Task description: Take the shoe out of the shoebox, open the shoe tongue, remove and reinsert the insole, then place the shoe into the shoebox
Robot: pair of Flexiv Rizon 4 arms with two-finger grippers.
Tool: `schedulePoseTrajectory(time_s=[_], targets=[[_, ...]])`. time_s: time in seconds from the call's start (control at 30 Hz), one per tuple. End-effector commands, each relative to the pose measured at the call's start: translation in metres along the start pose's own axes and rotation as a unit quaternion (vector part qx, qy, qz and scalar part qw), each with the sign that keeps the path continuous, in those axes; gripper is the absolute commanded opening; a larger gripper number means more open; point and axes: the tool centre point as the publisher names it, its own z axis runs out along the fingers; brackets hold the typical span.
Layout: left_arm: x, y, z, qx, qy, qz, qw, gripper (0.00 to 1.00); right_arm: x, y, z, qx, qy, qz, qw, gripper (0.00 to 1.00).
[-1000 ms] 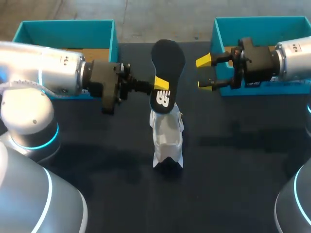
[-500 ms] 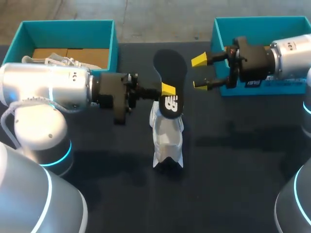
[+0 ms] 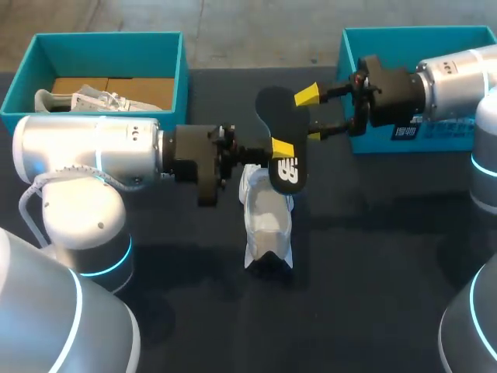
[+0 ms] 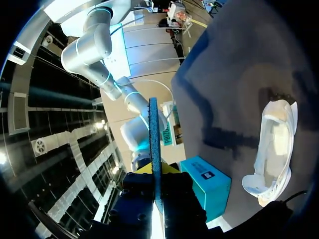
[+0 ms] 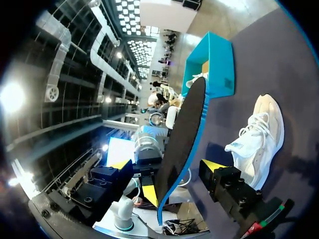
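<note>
Left gripper (image 3: 279, 149) is clamped on the insole (image 3: 272, 115) near its logo end, one yellow tip showing against the insole's face. In the left wrist view the insole (image 4: 154, 144) runs edge-on straight out from between our fingers (image 4: 155, 172).

The insole is held off the table (image 3: 373, 295), with its logo end over the opening of the shoe (image 3: 268, 225) and its other end pointing away toward the gap between the boxes.

Right gripper (image 3: 309, 115) is spread wide and comes in from the right box (image 3: 404, 35) side. Its fingers straddle the insole's far half. In the right wrist view the insole (image 5: 184, 139) sits between the two fingers (image 5: 166, 165) with a gap on each side, so there is no grip from that arm.

The shoe, white, sits on the table between the boxes, opening up, and neither gripper touches it. It shows off to one side of the insole in the left wrist view (image 4: 273, 144) and beyond the far finger in the right wrist view (image 5: 256, 134).

Left box (image 3: 182, 70) has a second shoe (image 3: 78, 99) inside.
</note>
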Motion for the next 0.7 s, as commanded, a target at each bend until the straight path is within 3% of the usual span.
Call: schedulePoseTrajectory(time_s=[0.03, 0.27, 0.7], targets=[[0.0008, -0.0005, 0.0011, -0.002, -0.002, 0.000, 1.000, 0.00, -0.0011, 0.0004, 0.0021, 0.001, -0.001, 0.002, 1.000, 0.85], [0.0001, -0.0004, 0.0000, 0.003, -0.002, 0.002, 1.000, 0.00, -0.0026, 0.0000, 0.0015, 0.003, 0.001, 0.005, 1.000, 0.85], [-0.0041, -0.0003, -0.0071, 0.053, -0.009, 0.028, 0.998, 0.00, -0.0048, -0.0071, -0.0036, 0.028, -0.006, 0.021, 0.999, 0.91]])
